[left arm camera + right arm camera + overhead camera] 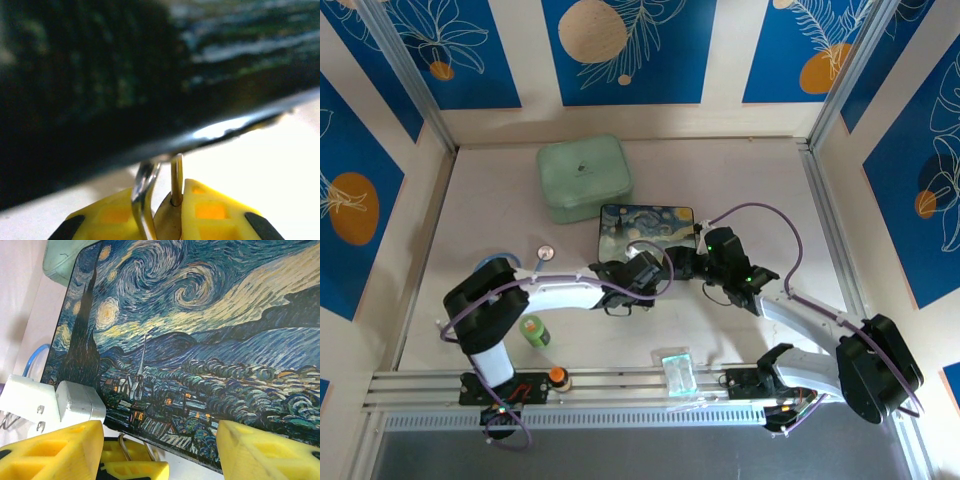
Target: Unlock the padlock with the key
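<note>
The pale table (pixel 760 180) carries the starry-night painted box (pixel 645 228) at its middle, just in front of a mint-green lidded case (pixel 583 178). The left gripper (pixel 165 205) is clamped on the tiny brass-gold padlock (pixel 168 226) at the box's near edge, with the thin silver shackle (pixel 142 192) reaching up to the box front. The right gripper (pixel 160 440) stands wide apart and we see nothing held in it. We judge the padlock light, rigid and slick — best pinched across its flat brass body, shackle left free.
</note>
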{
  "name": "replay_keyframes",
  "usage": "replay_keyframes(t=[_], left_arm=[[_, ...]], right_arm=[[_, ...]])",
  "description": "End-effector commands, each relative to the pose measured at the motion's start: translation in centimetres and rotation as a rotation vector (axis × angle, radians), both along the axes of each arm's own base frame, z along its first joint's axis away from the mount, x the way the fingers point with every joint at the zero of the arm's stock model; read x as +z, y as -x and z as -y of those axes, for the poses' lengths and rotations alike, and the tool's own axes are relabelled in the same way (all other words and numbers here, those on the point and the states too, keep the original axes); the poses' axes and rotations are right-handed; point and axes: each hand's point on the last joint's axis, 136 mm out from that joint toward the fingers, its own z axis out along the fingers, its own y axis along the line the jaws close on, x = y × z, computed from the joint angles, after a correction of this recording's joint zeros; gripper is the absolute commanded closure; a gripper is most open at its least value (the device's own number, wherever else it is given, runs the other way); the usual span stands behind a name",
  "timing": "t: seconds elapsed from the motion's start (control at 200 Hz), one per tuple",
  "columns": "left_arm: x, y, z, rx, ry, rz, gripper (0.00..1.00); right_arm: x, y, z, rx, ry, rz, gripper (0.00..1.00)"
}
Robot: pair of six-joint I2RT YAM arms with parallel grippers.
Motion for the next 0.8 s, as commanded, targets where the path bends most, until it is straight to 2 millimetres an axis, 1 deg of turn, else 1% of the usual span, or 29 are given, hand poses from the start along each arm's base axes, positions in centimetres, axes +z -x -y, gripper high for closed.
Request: replay_keyframes(t=[0.0,0.115,0.205,0.26,0.315,0.405,0.465,0.595,0.69,0.75,0.795], left_arm=[[-2.9,1.9,-8.6,-0.010,-0.394,-0.079,0.94],[-2.7,1.6,-10.0,-0.021,-0.507,-0.070,0.94],[-3.1,1.5,-10.5,-0.003,-0.518,-0.058,0.93],[-3.4,1.4,-9.9,0.003,-0.490,-0.052,0.88],[-3.6,1.3,-8.6,-0.005,-0.427,-0.031,0.86],[-3.9,1.1,-6.3,-0.017,-0.316,-0.005,0.86],[-4.1,1.0,-5.5,-0.021,-0.284,0.004,0.85],[-4.2,0.7,-5.1,-0.018,-0.292,0.026,0.82],[-4.2,0.7,-5.1,-0.020,-0.308,0.037,0.78],[-4.3,0.8,-5.0,-0.021,-0.316,0.044,0.74],[-4.4,0.9,-5.0,-0.021,-0.316,0.046,0.74]], right_arm=[[-5.3,2.2,2.6,-0.048,0.117,-0.167,0.37],[-5.2,2.2,2.6,-0.048,0.117,-0.166,0.37],[-5.3,2.2,2.6,-0.051,0.115,-0.168,0.37],[-5.4,2.2,2.6,-0.052,0.116,-0.170,0.37],[-5.5,2.2,2.6,-0.052,0.117,-0.173,0.37],[-5.6,2.2,2.6,-0.051,0.118,-0.176,0.37],[-5.5,2.2,2.6,-0.050,0.118,-0.177,0.37],[-5.5,2.2,2.6,-0.049,0.120,-0.177,0.37],[-5.6,2.2,2.7,-0.053,0.120,-0.178,0.37],[-5.7,2.3,2.8,-0.056,0.121,-0.182,0.37],[-5.8,2.3,2.9,-0.058,0.123,-0.184,0.37]])
